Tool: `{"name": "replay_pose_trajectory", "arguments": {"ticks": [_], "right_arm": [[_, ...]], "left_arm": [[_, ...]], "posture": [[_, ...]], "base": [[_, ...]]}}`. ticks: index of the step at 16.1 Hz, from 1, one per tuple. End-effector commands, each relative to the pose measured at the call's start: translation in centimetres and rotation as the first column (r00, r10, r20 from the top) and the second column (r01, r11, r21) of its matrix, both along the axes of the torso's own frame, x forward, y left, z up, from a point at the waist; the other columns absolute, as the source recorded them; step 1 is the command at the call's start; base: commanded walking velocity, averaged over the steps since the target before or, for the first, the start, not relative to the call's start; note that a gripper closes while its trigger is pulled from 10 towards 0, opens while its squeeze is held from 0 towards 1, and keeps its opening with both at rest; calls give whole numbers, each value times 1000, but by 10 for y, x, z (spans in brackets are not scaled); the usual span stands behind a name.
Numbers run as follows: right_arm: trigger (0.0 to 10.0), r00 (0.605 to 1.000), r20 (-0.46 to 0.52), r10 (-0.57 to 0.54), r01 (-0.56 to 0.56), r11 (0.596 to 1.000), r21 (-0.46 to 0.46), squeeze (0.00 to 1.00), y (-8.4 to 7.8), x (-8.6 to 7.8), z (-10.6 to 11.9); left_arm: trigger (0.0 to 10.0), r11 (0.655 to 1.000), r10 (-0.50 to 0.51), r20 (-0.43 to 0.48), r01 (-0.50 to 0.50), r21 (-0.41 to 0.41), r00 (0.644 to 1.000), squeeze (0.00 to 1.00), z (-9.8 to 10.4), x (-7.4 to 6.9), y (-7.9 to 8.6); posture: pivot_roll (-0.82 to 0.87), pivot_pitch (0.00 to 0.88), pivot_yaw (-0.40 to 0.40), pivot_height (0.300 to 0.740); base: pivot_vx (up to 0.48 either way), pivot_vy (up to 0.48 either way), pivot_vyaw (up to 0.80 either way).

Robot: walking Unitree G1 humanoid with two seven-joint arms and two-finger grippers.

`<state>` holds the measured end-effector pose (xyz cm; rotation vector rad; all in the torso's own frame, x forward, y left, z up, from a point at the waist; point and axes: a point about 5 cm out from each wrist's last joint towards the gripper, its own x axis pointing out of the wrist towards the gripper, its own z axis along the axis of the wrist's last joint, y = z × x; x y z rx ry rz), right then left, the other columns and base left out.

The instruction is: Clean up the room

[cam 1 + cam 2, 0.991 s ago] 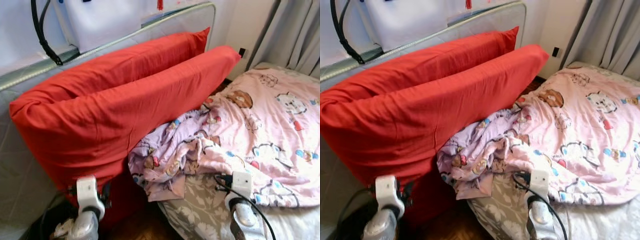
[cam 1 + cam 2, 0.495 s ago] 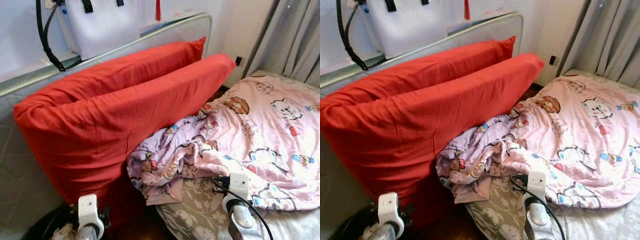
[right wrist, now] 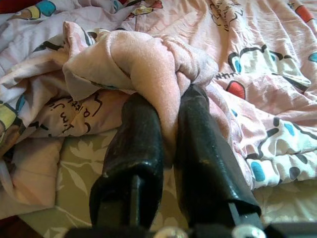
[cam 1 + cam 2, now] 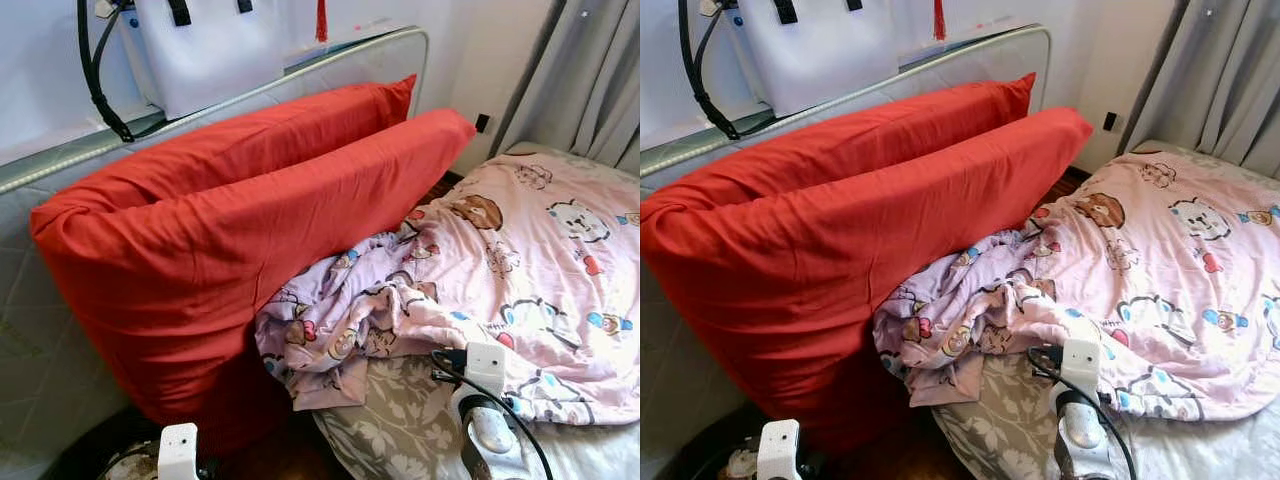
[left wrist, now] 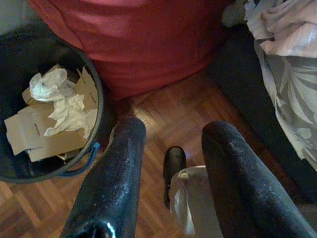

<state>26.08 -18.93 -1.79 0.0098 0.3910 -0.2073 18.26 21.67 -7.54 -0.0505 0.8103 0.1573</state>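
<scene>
A pink cartoon-print blanket (image 4: 530, 260) lies rumpled on the bed, its bunched corner (image 4: 330, 330) hanging over the bed's edge. My right gripper (image 3: 168, 104) is shut on a thick fold of that blanket (image 3: 148, 54) near the edge. One long red cushion (image 4: 230, 220), folded double, leans against the padded headboard (image 4: 40, 340). My left gripper (image 5: 174, 130) hangs open over the parquet floor (image 5: 173, 106), holding nothing, next to a dark bin (image 5: 97, 89) with crumpled paper and cardboard (image 5: 64, 111) inside.
A white bag (image 4: 215, 50) with black straps sits on top of the headboard. Grey curtains (image 4: 590, 80) hang at the far right. A floral sheet (image 4: 400, 420) covers the mattress below the blanket. The floor gap between bed and cushion is narrow.
My left arm has sunk lower toward the floor. The right gripper stays on the blanket edge. The view has shifted slightly.
</scene>
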Motion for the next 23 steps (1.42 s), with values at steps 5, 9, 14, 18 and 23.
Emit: {"name": "replay_pose_trajectory", "arguments": {"ticks": [5,9,14,18,23], "right_arm": [[10000,1000,20,-19,19,1000,5,0,1,3,3],[10000,998,23,-54,54,999,-9,0,-5,3,4],[10000,997,36,-61,61,998,-15,0,-6,6,7],[10000,997,38,-64,64,998,-12,0,-6,5,6],[10000,997,42,-64,65,998,-11,0,-8,5,7]], "left_arm": [[10000,1000,12,-73,-13,-4,997,0,-9,-21,7],[10000,1000,18,-80,-19,-16,997,0,-10,-24,6],[10000,1000,21,-87,-22,-17,996,0,-11,-26,6],[10000,999,25,-88,-28,-22,996,0,-11,-26,6],[10000,999,32,-88,-34,-26,996,0,-12,-27,6]], "posture": [[93,34,-16,740],[103,45,-13,740],[109,47,-10,740],[103,32,-8,740],[100,7,-7,740]], "base": [[0,0,0],[0,0,0],[0,0,0],[0,0,0],[0,0,0]]}}
